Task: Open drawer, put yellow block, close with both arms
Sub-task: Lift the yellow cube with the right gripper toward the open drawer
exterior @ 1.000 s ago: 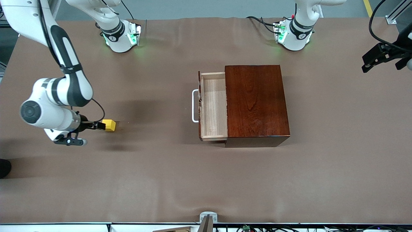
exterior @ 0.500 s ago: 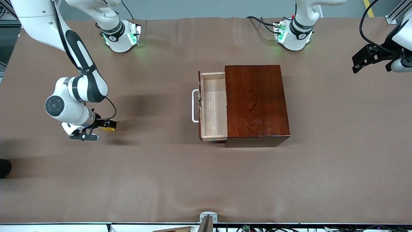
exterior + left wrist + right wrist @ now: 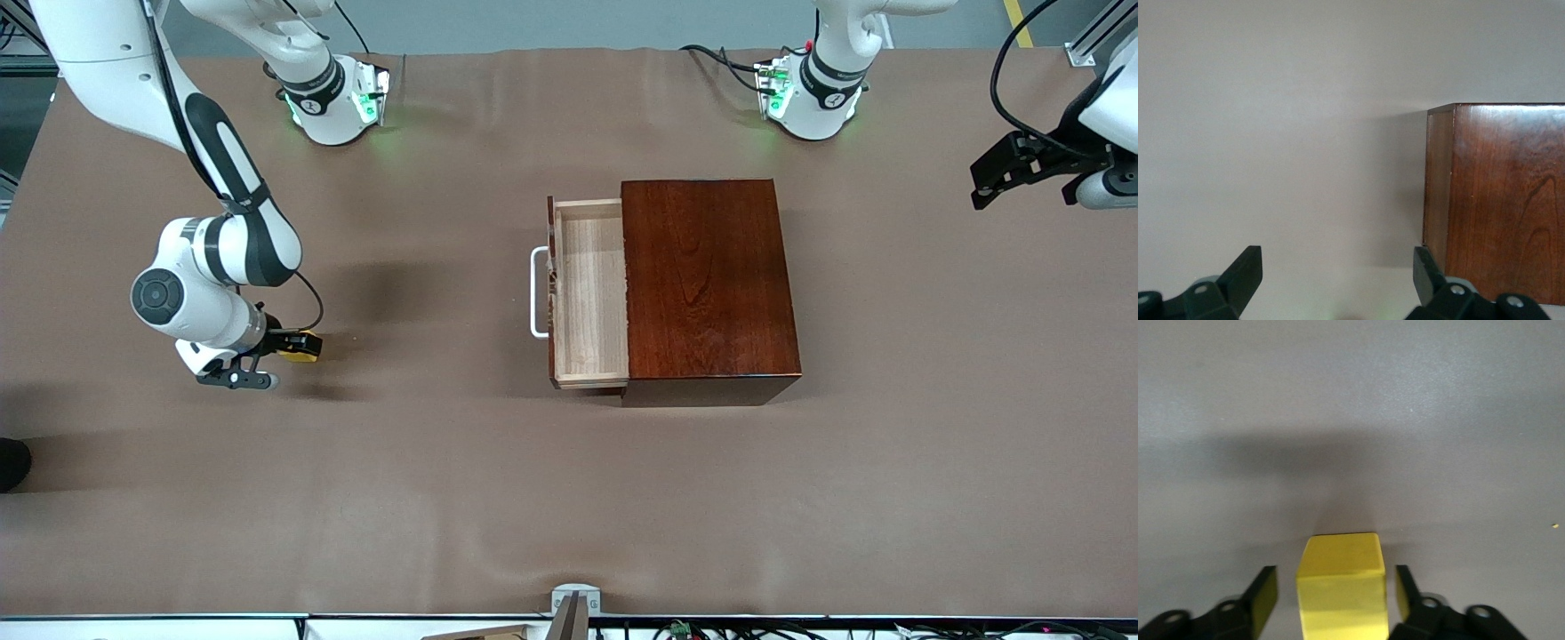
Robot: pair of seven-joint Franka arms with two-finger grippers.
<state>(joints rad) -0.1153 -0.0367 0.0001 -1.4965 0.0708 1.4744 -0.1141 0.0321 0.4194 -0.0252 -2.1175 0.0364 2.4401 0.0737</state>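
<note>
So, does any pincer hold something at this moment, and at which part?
Nothing is held. The right pincer is open around the yellow block, with a gap at both sides. The left pincer is open over bare table.

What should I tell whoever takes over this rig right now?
Right hand: open, down at the table around the yellow block, fingers apart from its sides, not yet gripping.
Left hand: open, holding nothing, waiting over the left arm's end of the table.
The drawer is pulled out of the wooden box, with nothing in the part that shows.
Done: drawer open.
Left: grip the block, put it in the drawer, close the drawer with both arms.
</note>
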